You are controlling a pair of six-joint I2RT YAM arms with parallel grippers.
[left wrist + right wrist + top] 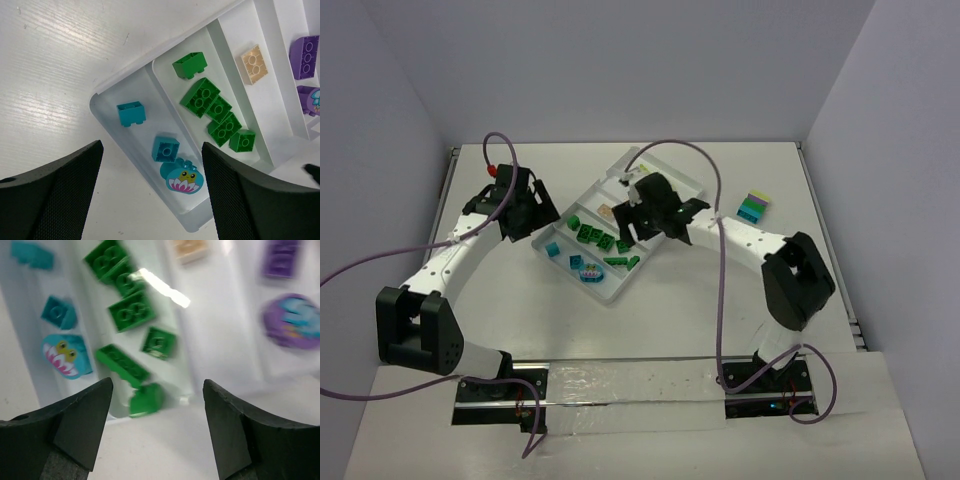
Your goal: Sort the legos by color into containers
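Over the tray point(616, 288), I hold the left gripper point(150, 147) and right gripper point(157, 385) spread and empty; a careless dip could knock green bricks point(131, 310) across compartments.

In the tray point(272, 117), green legos point(200, 96) fill one compartment, teal legos point(131, 113) the next.

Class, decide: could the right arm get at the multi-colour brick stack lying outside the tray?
Probably yes: the brick stack lies alone on the table apart from the tray, nothing covering it, and the right claw is open and empty.
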